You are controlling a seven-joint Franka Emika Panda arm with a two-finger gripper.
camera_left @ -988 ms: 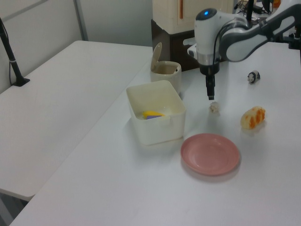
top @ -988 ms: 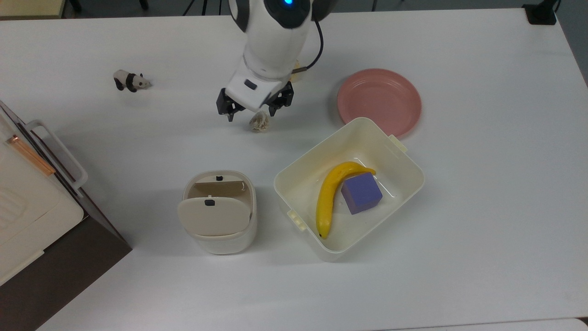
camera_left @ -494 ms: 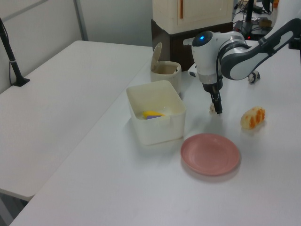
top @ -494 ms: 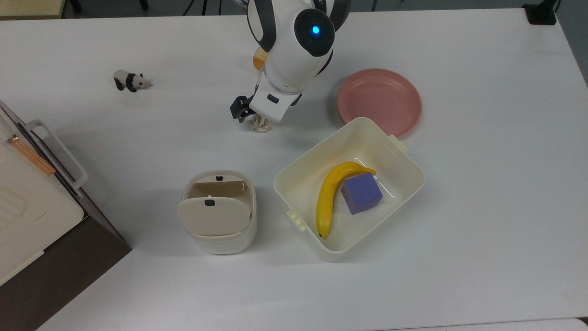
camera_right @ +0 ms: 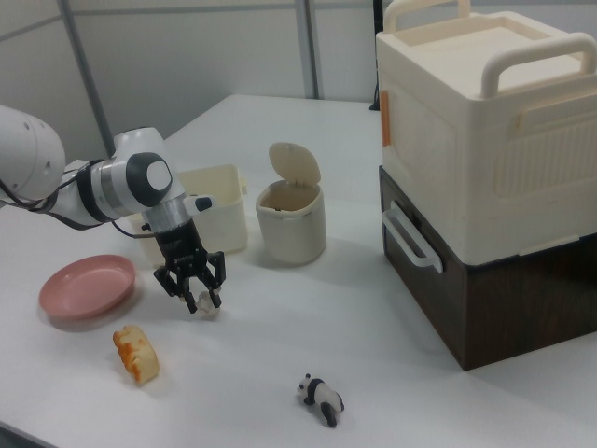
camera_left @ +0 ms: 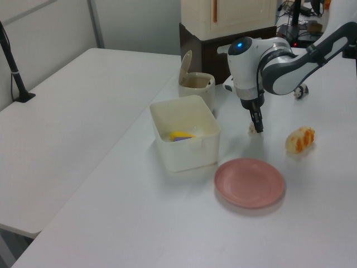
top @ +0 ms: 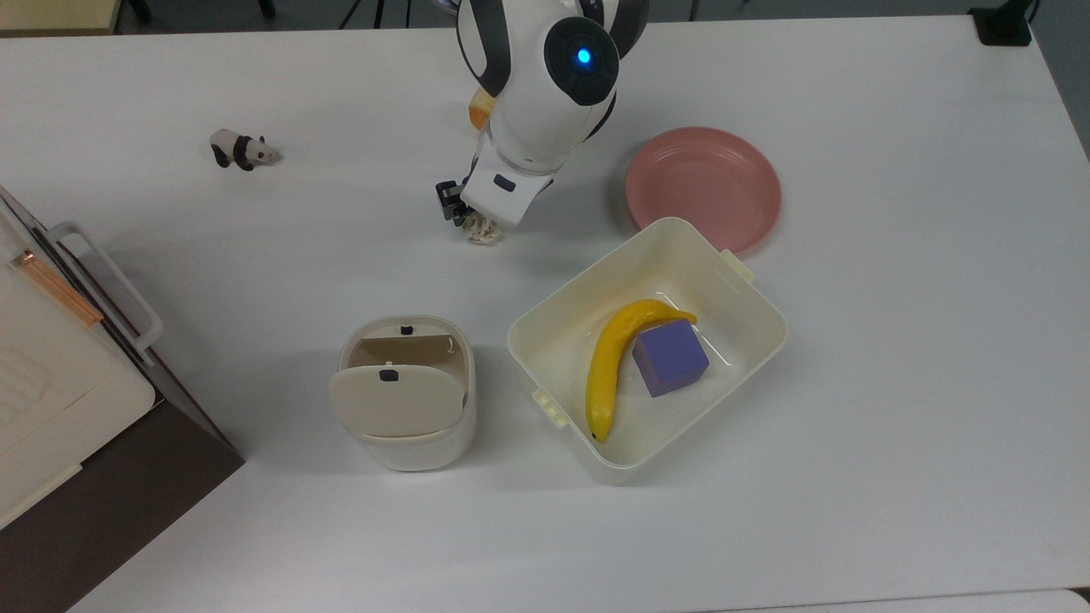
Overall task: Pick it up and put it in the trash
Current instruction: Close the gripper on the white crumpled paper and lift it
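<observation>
Half a second ago the gripper (camera_right: 200, 301) stood wider about the paper ball (top: 483, 229); now its fingers (top: 446, 202) have drawn in toward it, narrowed but with a gap still showing in the right view — whether they already pinch the ball cannot be told. The ball lies on the table (top: 894, 358) between the fingertips, low at the jaws, where it lay before. The arm has hardly shifted otherwise (the blue light on its wrist sits in the same spot). Well away from the jaws, toward the top view's bottom, the trash bin (top: 405, 393) stands with its flap tipped open — unchanged, as is the tub (top: 749, 294) beside it.
</observation>
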